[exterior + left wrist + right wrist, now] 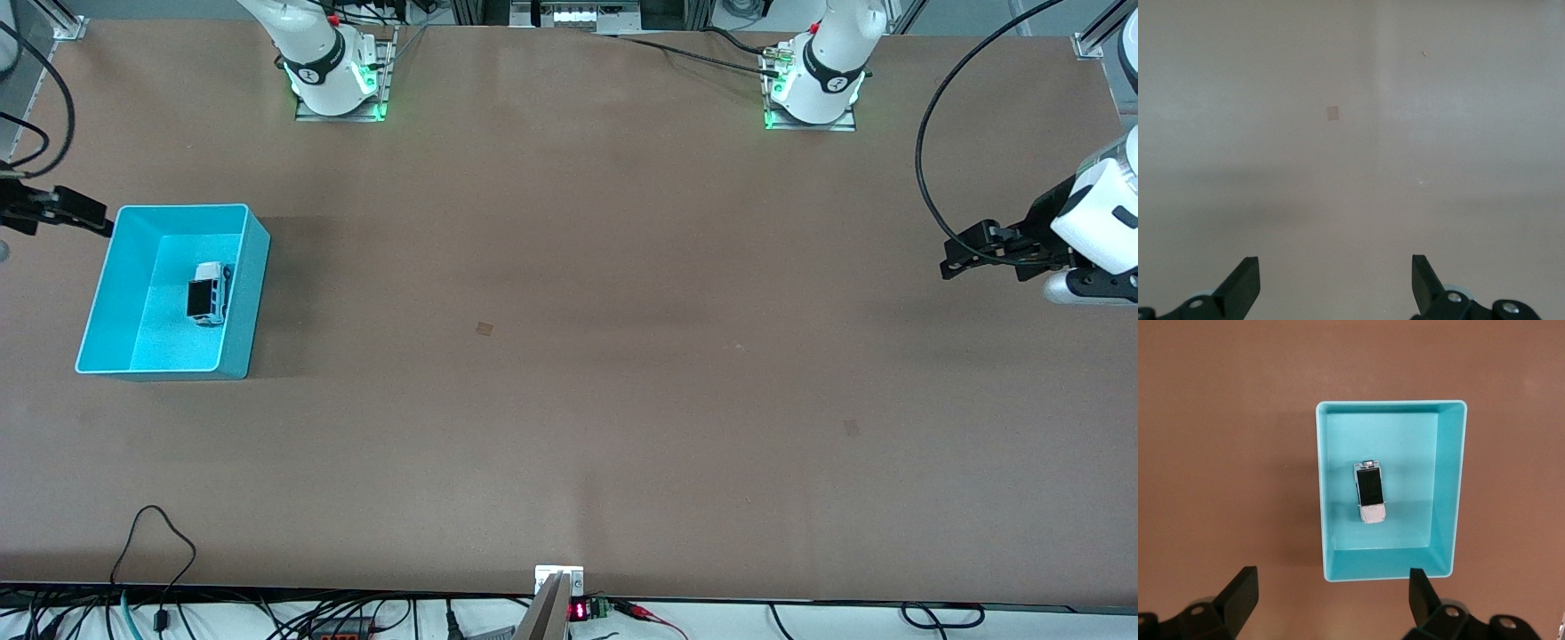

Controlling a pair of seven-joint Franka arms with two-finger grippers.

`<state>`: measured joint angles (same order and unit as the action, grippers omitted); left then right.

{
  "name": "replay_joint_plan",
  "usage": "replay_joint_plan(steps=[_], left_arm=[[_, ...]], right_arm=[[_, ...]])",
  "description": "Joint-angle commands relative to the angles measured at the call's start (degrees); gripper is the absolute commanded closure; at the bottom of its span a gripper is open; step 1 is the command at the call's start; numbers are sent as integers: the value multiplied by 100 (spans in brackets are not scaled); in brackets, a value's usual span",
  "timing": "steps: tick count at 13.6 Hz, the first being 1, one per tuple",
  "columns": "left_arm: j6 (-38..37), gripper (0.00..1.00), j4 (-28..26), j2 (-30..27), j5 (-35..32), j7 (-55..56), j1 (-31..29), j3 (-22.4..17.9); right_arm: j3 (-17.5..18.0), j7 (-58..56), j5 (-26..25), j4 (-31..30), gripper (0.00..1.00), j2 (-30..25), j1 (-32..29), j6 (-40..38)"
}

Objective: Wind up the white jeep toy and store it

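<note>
The white jeep toy (210, 292) with its black roof panel stands on its wheels inside the turquoise bin (240, 307) at the right arm's end of the table. It also shows in the right wrist view (1370, 492), inside the bin (1445, 493). My right gripper (89, 220) is open and empty, up in the air beside the bin's edge at the table's end; its fingers (1238, 593) frame the bin. My left gripper (960, 256) is open and empty over the table at the left arm's end; its fingers (1241, 283) show only bare table.
A small tan patch (484, 328) lies on the brown tabletop near the middle; it also shows in the left wrist view (1332, 113). Cables run along the table's near edge (160, 569). The arm bases (338, 80) stand along the edge farthest from the front camera.
</note>
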<state>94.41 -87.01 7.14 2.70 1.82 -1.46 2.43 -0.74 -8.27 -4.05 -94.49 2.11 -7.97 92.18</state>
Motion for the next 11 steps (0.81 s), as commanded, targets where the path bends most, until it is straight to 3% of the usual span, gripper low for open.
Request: replay_joint_plan(steps=[1, 8, 11], left_arm=[[-45, 0, -70, -90, 11, -59, -38, 3], [-186, 0, -53, -125, 3, -76, -126, -41], [-151, 0, -53, -160, 3, -76, -126, 3]], right_arm=[[-5, 53, 106, 440, 0, 36, 49, -402], [-251, 71, 124, 432, 0, -26, 822, -508], [-251, 106, 263, 406, 0, 9, 841, -473]])
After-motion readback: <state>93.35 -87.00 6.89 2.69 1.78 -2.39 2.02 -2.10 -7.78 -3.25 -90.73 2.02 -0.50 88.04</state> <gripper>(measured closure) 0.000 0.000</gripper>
